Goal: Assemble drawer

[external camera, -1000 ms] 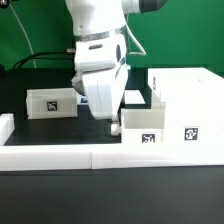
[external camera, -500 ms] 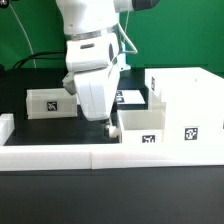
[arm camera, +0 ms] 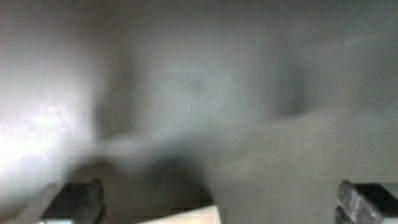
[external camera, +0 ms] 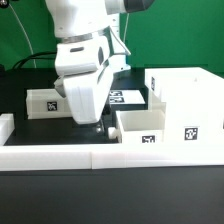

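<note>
Hanging low over the black tabletop [external camera: 55, 130], the white arm's two-finger gripper [external camera: 97, 124] sits to the exterior view's left of the tall white plastic open-fronted box housing [external camera: 185, 100]. One small shallow white plastic tray [external camera: 135, 124] lies between the two. That tray is a drawer, sticking out of the housing's side toward the exterior view's left (partly slid in, as far as I can see). Both show a black-and-white square tag on their near faces, and the gripper is just beside the tray's other end.

The second small white tray [external camera: 48, 102] is well apart from the housing, further to the exterior view's left beyond the arm, tag facing the camera too.

Jaws: the wrist view is mostly grey smear, but the two dark fingertips [arm camera: 75, 200] show up far apart from each other. So they're spread wide, and I can't see anything held between them.

The flat white marker board [external camera: 125, 97] lies behind the arm, near the housing's far corner. A long low white rail [external camera: 110, 156] runs along the table in front of the housing.
</note>
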### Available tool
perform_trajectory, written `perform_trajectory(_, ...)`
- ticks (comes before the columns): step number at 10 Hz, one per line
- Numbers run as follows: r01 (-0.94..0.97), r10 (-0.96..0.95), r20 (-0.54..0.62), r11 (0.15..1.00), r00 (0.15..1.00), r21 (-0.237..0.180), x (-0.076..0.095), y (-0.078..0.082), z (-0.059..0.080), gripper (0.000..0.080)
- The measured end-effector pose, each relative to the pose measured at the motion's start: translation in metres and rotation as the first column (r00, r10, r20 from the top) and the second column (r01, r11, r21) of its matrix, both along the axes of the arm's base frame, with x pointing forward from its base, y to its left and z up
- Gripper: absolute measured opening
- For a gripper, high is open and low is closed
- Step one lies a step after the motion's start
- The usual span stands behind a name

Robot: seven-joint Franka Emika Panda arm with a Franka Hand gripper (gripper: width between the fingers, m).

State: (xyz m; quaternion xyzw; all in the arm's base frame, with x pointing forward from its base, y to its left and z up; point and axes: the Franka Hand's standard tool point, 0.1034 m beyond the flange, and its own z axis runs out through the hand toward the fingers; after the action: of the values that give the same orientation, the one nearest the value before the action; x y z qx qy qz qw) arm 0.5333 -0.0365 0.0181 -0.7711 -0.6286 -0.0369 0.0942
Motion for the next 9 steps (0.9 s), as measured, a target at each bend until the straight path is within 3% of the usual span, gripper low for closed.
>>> perform_trajectory(3, -0.013, 0.013, 0.007, 1.0, 1.0, 0.004, 0.011, 0.005, 0.006, 0.0649)
perform_trajectory(5, -0.005, 0.005, 0.0, 1.0, 1.0, 0.01, 0.022, 0.02, 0.009, 0.0649)
perform_trajectory(9, 0.065, -0.065, -0.02, 0.998, 0.998, 0.005, 0.018, 0.044, 0.006, 0.0649)
